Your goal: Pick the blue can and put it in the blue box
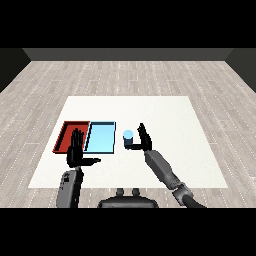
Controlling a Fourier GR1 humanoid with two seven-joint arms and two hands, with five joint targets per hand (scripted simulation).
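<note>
A bare test room: a white table (150,107) on grey plank flooring (125,75), dark walls (125,54) behind.

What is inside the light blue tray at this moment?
Nothing shows inside the light blue tray: its floor looks bare. The blue can stands on the table to its right, at the right hand. The left hand covers part of the tray's left edge.

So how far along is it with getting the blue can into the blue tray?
Nothing is delivered yet. The right hand is open beside the blue can, which is just right of the blue tray. The can is still on the table. Left: grasp it, carry it over and set it inside.
</note>
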